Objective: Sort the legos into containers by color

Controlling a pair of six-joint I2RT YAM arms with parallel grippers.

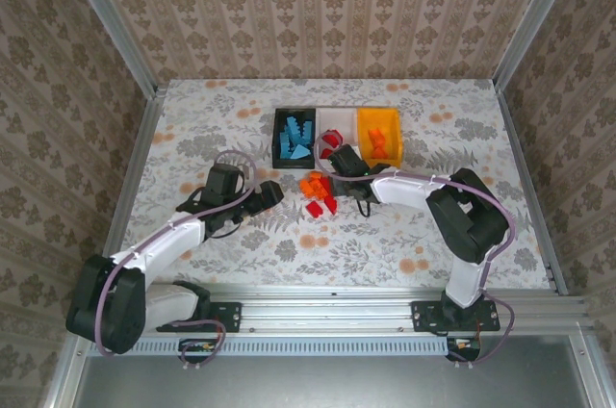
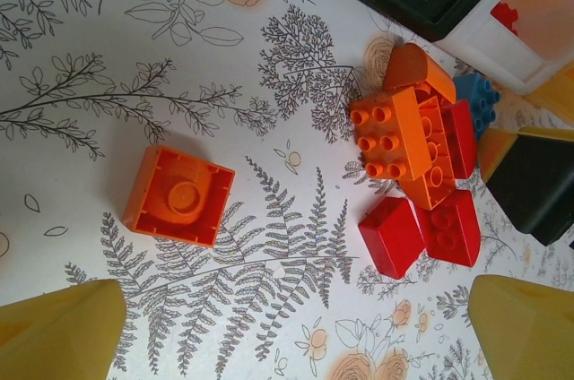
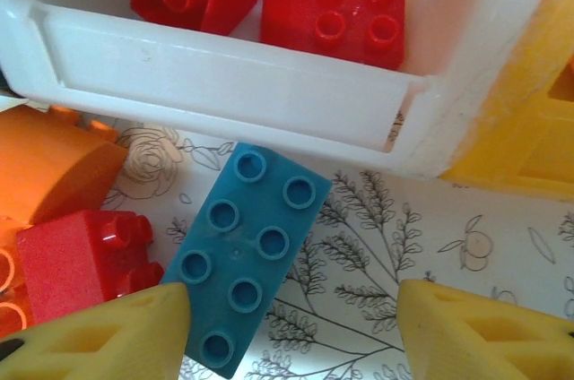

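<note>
Legos lie right at my tools. My right gripper [image 3: 291, 335] stands partly open, its yellow fingers [image 3: 99, 340] straddling a light blue two-by-four brick [image 3: 242, 259]. The brick lies studs-up on the table [image 3: 448, 246], close against one finger; I cannot tell whether they touch. Just left of it sit a red brick [image 3: 81, 259] and a curved orange brick [image 3: 54, 165]. Just beyond is the white bin [image 3: 224, 66] holding two red bricks [image 3: 336, 8], with the orange-yellow bin [image 3: 529, 120] to its right.

My left gripper [image 2: 287, 335] is spread wide and holds nothing. An upturned orange brick [image 2: 179, 196] lies ahead of it, apart from the mixed pile [image 2: 413, 142] to the right.

The overhead camera adds the bins' contents. Blue bricks [image 1: 294, 141] lie in the black bin [image 1: 276, 137] at the left of the row, and orange bricks [image 1: 378, 143] lie in the orange-yellow bin.
</note>
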